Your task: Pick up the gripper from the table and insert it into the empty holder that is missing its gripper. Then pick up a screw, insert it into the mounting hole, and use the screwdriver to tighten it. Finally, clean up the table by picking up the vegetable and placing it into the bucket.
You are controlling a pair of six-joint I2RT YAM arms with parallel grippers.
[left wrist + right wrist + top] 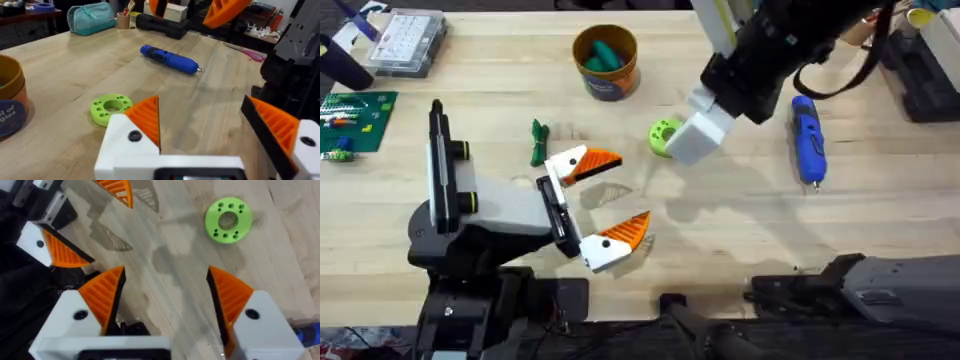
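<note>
— On the table (740, 240), where does everything sit?
— The screwdriver (807, 140) lies flat at the right, close beside the right arm. The vegetable (538, 143) lies just beside the left gripper (607, 207), on its far-left side. The bucket (605, 62) stands farther back, with something teal-green inside.
— And the grippers?
— The left gripper hovers low, its orange pads spread wide with nothing between them. The right gripper (165, 297) hangs over bare wood near the green ring (665, 135), its fingers also apart and empty.
— Why held like that?
— My guess: wide jaws suit a grab, and the left one is nearest the vegetable, so the cleanup looks like its job.
— The loose gripper, the holder, a screw?
— I can't pick them out, so I can't say whether those steps are finished.
</note>
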